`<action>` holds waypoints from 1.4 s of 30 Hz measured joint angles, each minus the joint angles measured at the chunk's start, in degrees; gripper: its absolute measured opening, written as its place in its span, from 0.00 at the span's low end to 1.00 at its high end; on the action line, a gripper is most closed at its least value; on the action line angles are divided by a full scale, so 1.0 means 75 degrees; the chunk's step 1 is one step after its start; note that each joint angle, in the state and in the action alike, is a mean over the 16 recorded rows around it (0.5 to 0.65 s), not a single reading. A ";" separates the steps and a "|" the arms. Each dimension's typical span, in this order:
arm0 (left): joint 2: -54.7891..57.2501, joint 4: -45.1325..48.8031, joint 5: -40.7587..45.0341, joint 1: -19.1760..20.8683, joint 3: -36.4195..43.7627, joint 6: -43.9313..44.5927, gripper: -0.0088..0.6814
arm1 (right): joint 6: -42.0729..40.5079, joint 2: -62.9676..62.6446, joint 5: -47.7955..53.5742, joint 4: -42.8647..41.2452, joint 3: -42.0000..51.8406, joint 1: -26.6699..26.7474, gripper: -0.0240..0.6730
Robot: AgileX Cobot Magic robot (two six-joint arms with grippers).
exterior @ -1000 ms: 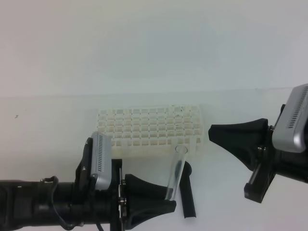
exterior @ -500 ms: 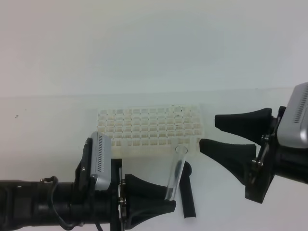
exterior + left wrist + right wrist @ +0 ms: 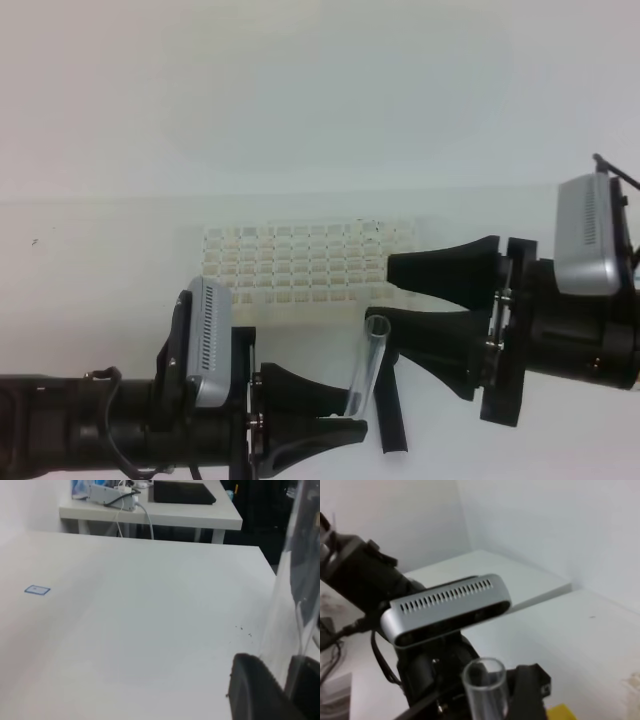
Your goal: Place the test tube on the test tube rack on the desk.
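The test tube (image 3: 366, 368), clear with a round rim, stands tilted in my left gripper (image 3: 357, 417), which is shut on its lower end just above the desk (image 3: 100, 270). My right gripper (image 3: 392, 296) is open, its jaws level with the tube's top, the lower one right beside the rim. The white test tube rack (image 3: 300, 268) lies behind them. In the left wrist view the tube (image 3: 295, 590) rises along the right edge beside a black finger (image 3: 250, 690). In the right wrist view the tube's rim (image 3: 484, 676) faces the camera.
A thick black stick (image 3: 391, 412) lies on the desk just right of the tube. The left arm's wrist camera (image 3: 445, 607) fills the middle of the right wrist view. Another table (image 3: 150, 507) with cables and a dark pad stands beyond the desk's far edge.
My right gripper has opened and moved left, up to the tube's top. The left gripper and the tube have stayed in place.
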 joint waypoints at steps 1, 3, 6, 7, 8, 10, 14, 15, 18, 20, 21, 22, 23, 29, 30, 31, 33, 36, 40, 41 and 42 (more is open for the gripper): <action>0.0000 -0.0056 0.0005 0.0000 -0.0012 0.0014 0.17 | -0.0025 0.0069 -0.0078 0.0031 -0.0022 -0.0001 0.74; 0.0000 -0.0113 0.0010 0.0000 -0.0038 0.0028 0.17 | -0.0099 0.0188 -0.0211 0.0141 -0.0062 -0.0002 0.74; 0.0000 -0.0282 0.0011 0.0000 -0.0079 0.0023 0.17 | -0.0236 0.0305 -0.0401 0.0399 -0.0110 -0.0004 0.74; 0.0000 -0.0282 0.0011 0.0000 -0.0094 0.0020 0.17 | -0.0286 0.0329 -0.0464 0.0497 -0.0128 -0.0004 0.74; 0.0000 -0.0338 0.0011 0.0000 -0.0107 0.0017 0.17 | -0.0335 0.0347 -0.0529 0.0593 -0.0151 -0.0005 0.74; 0.0000 -0.0450 0.0007 0.0000 -0.0134 0.0008 0.17 | -0.0427 0.0365 -0.0649 0.0773 -0.0211 -0.0006 0.74; 0.0000 -0.0619 -0.0008 0.0000 -0.0182 -0.0016 0.17 | -0.0519 0.0371 -0.0870 0.0988 -0.0398 -0.0007 0.74; 0.0000 -0.0619 -0.0012 0.0000 -0.0189 -0.0022 0.17 | -0.0509 0.0371 -0.0928 0.0993 -0.0456 -0.0007 0.74; 0.0000 -0.0619 -0.0021 0.0000 -0.0227 -0.0039 0.17 | -0.0379 0.0371 -0.1108 0.0863 -0.0640 -0.0007 0.74; 0.0000 -0.0676 -0.0024 0.0000 -0.0278 -0.0047 0.17 | -0.0225 0.0371 -0.1217 0.0632 -0.0763 -0.0007 0.74; 0.0000 -0.0676 -0.0024 0.0000 -0.0313 -0.0051 0.17 | -0.0137 0.0371 -0.1261 0.0481 -0.0825 -0.0007 0.74; 0.0000 -0.0676 -0.0022 0.0000 -0.0354 -0.0058 0.17 | -0.0045 0.0371 -0.1296 0.0316 -0.0884 -0.0007 0.74; 0.0000 -0.0676 -0.0021 0.0000 -0.0398 -0.0068 0.17 | 0.0051 0.0371 -0.1325 0.0144 -0.0937 -0.0007 0.74; 0.0000 -0.0676 -0.0009 0.0000 -0.0695 -0.0191 0.17 | 0.0556 0.0371 -0.1338 -0.0783 -0.1118 -0.0007 0.74; 0.0002 -0.0676 -0.0007 0.0000 -0.0746 -0.0214 0.17 | 0.0613 0.0372 -0.1319 -0.0892 -0.1125 -0.0007 0.74; 0.0005 -0.0676 -0.0004 0.0000 -0.0795 -0.0237 0.17 | 0.0660 0.0372 -0.1297 -0.0981 -0.1128 -0.0007 0.74; 0.0014 -0.0676 0.0002 0.0000 -0.0881 -0.0283 0.17 | 0.0730 0.0373 -0.1244 -0.1110 -0.1129 -0.0007 0.73; 0.0030 -0.0676 0.0009 0.0000 -0.0965 -0.0352 0.17 | 0.0771 0.0374 -0.1128 -0.1187 -0.1129 -0.0007 0.67; 0.0051 -0.0676 0.0012 0.0000 -0.1007 -0.0476 0.17 | 0.0713 0.0375 -0.0903 -0.1210 -0.1142 -0.0007 0.54; 0.0057 -0.0676 0.0012 0.0000 -0.1015 -0.0515 0.17 | 0.0693 0.0375 -0.0844 -0.1214 -0.1146 -0.0007 0.50; 0.0062 -0.0676 0.0012 0.0000 -0.1025 -0.0574 0.17 | 0.0672 0.0376 -0.0787 -0.1212 -0.1151 -0.0007 0.47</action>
